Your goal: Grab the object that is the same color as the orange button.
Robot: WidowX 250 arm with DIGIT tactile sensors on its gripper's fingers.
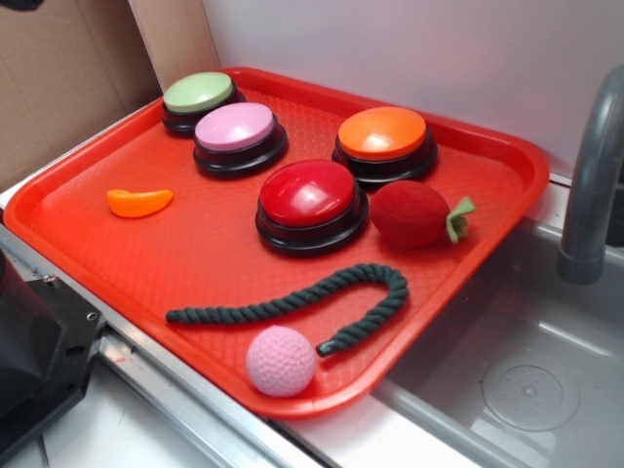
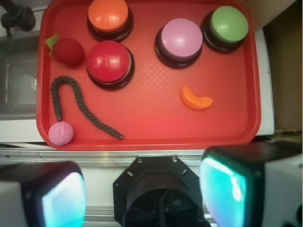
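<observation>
The large red textured plastic tray (image 1: 88, 210) held everything. On it, the round orange-domed push button on a black base (image 1: 382, 134) stood beyond the red-domed button (image 1: 309, 193). The small glossy orange plastic crescent (image 2: 195, 99) lay on bare tray, apart from the pink-domed button (image 1: 235, 127). The gripper (image 2: 142, 196) hung outside the tray's near edge, jaws spread apart and empty, well away from the crescent. The likely risk: the slick, low crescent skidding from under closing fingers.
</observation>
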